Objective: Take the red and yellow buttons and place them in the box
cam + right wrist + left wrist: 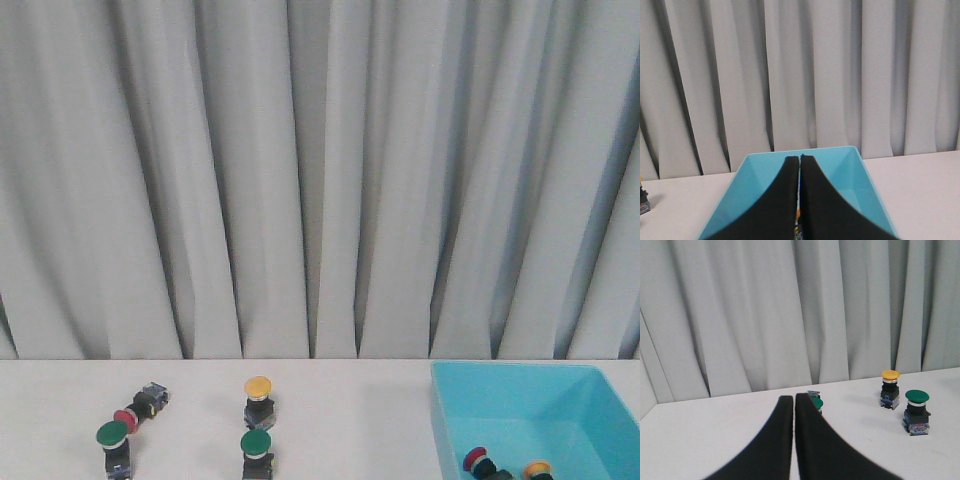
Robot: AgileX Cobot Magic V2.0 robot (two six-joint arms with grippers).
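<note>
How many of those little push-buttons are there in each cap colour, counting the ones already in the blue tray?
Red: 2, one on the table, one in the tray
Yellow: 2, one on the table, one in the tray
Green: 2
Total: 6

A yellow button (258, 398) stands upright; a red button (136, 408) lies tipped nearby. The cyan box (520, 400) holds one red (477, 460) and one yellow (538, 469).

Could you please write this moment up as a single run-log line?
left gripper: shut, empty | right gripper: shut, empty | box: one red button, one yellow | table: yellow button, red button, two green buttons remain
</note>
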